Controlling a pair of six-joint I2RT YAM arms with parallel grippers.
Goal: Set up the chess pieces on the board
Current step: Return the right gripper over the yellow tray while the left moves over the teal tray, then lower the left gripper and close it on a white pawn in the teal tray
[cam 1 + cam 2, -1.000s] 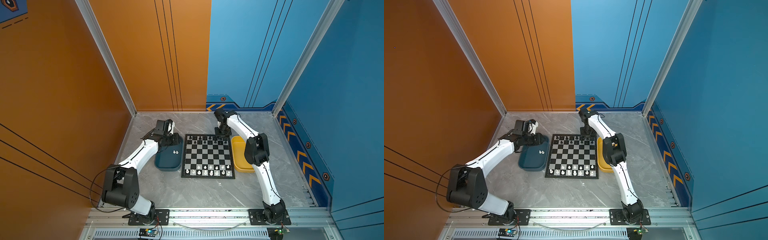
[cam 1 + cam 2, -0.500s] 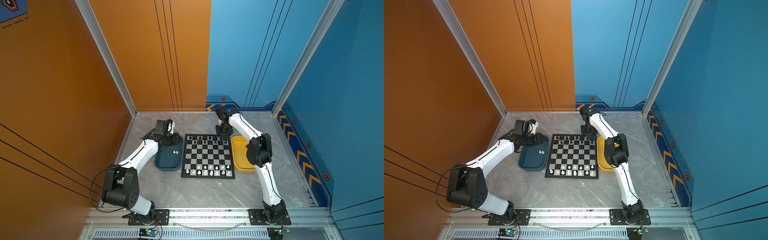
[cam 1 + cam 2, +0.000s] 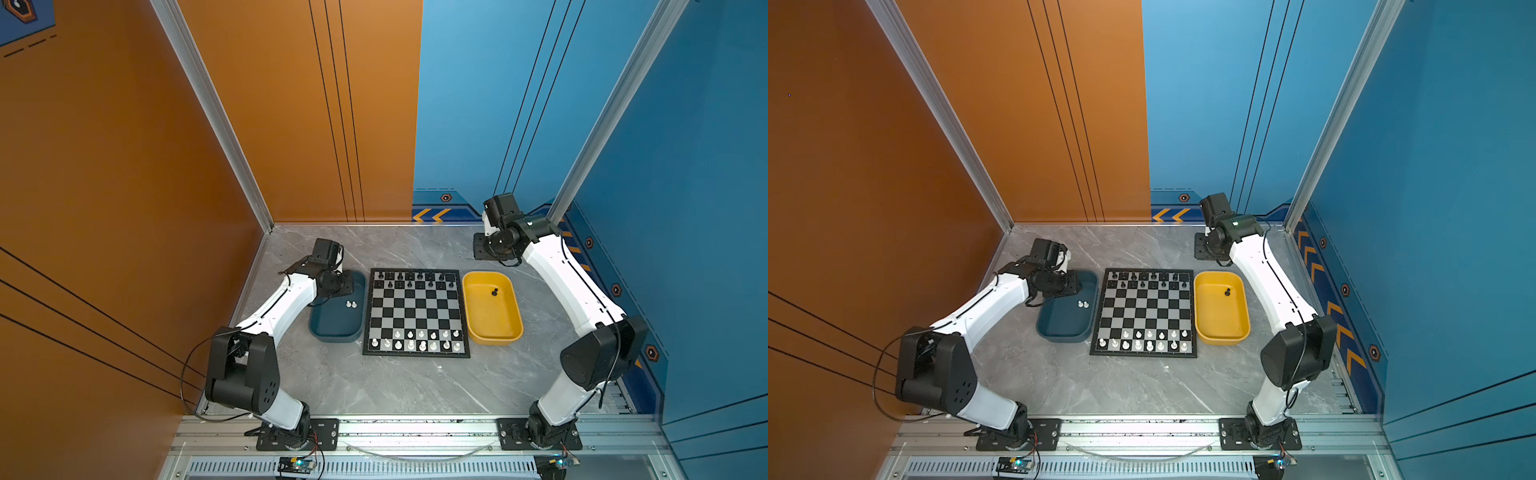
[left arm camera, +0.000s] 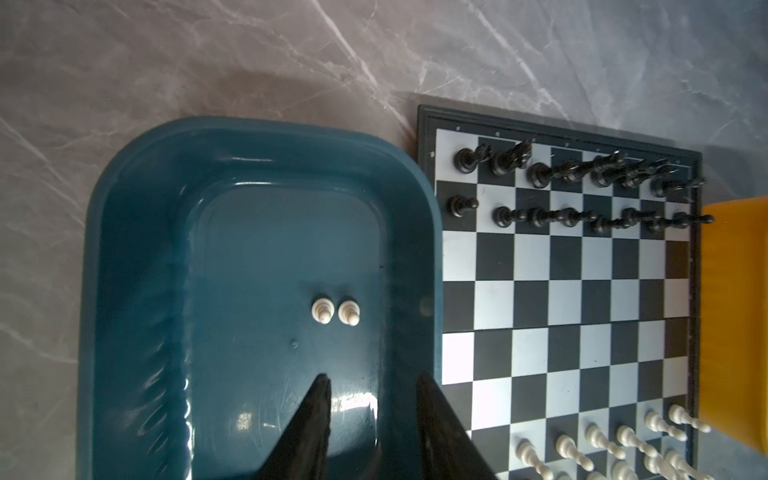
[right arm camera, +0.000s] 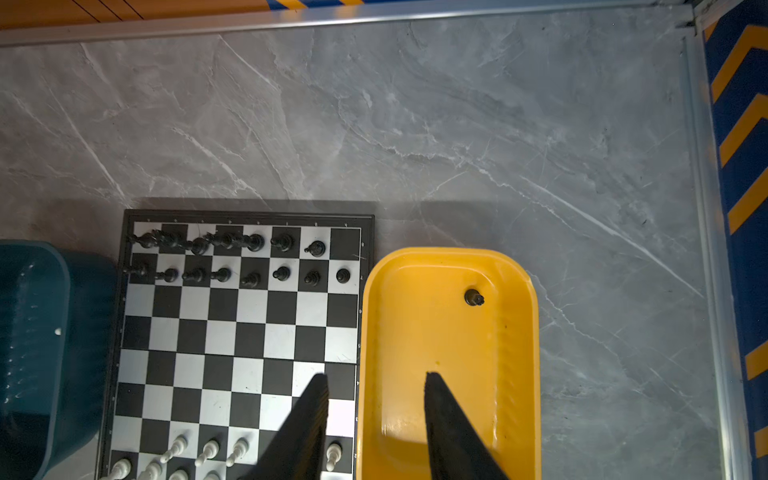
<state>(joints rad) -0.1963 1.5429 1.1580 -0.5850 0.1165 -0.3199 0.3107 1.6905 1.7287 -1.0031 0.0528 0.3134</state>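
Twin overheads — downward wrist close-ups

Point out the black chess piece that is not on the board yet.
The lone black piece in the yellow tray, right of the board; the other black pieces all stand on the board's two far rows.

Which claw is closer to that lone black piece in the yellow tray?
Right. The right gripper hangs by the yellow tray's far end, close to the black piece; the left gripper is over the blue tray, across the board.
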